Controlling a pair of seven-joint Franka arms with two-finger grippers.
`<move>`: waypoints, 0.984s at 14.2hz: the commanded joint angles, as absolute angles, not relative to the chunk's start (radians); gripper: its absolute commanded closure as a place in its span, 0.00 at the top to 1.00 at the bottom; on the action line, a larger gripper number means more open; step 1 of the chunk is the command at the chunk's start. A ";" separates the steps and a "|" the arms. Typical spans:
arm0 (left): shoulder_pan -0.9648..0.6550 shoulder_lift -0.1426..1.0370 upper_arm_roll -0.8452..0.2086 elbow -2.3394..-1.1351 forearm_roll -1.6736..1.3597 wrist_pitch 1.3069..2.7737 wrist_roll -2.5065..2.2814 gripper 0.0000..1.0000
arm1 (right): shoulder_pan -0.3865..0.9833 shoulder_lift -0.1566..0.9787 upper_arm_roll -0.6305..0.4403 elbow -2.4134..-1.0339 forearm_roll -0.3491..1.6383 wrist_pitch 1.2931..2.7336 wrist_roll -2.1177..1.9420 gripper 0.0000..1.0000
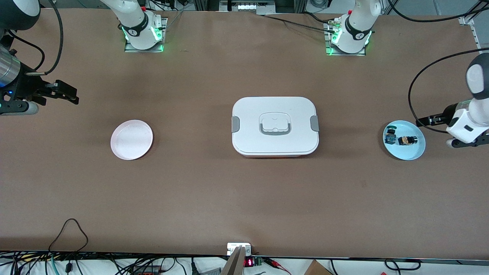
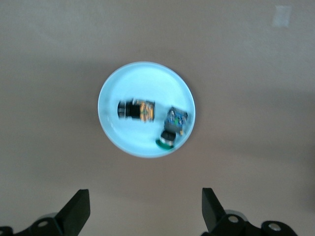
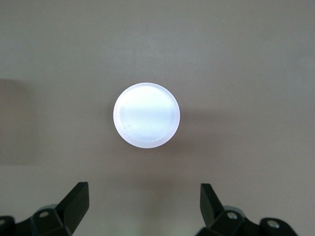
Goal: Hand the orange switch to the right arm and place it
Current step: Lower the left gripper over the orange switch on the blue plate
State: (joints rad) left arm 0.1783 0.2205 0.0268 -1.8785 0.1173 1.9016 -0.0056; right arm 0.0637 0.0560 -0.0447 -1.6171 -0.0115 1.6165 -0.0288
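The brown bench (image 1: 214,191) carries everything, and both arms are at its ends. At its middle lies the biggest thing, a white lidded box (image 1: 275,126) with grey side clips and a grey handle, flat and closed; it sits between the two plates, well apart from each, squarely on the line from one pincer to the other.

The right arm (image 1: 15,76) hangs over its own end of the bench, its pincer (image 1: 63,93) up in the air with the fingers (image 3: 76,201) spread apart and holding nothing. Near it, toward the box, lies a pale pink plate (image 1: 131,139).

The left pincer (image 1: 464,142) hovers over the other end, just beside a light blue plate (image 1: 414,152), its fingers (image 2: 78,210) also wide apart and bare.

On the blue plate, toward the left pincer's side of it, rests the orange switch (image 1: 407,140), lying on its side with its black body and brassy bits showing. Just beside it on the same plate, toward the box, lies a small part with a blue and green top (image 1: 390,136).
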 commanded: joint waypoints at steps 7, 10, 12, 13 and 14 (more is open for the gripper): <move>0.293 0.374 0.018 -2.089 0.137 2.492 0.209 1.00 | 0.061 0.044 -0.038 -1.611 -0.015 1.601 -0.029 1.00; 0.307 0.383 0.018 -2.149 0.135 2.591 0.207 1.00 | 0.061 0.046 -0.038 -1.611 -0.015 1.611 -0.029 1.00; 0.307 0.396 0.017 -2.149 0.135 2.594 0.206 1.00 | 0.063 0.045 -0.038 -1.612 -0.014 1.605 -0.029 1.00; 0.308 0.399 0.018 -2.154 0.135 2.595 0.207 1.00 | 0.061 0.046 -0.038 -1.612 -0.014 1.602 -0.029 1.00; 0.316 0.409 0.017 -2.154 0.135 2.599 0.207 1.00 | 0.060 0.046 -0.038 -1.612 -0.012 1.601 -0.029 1.00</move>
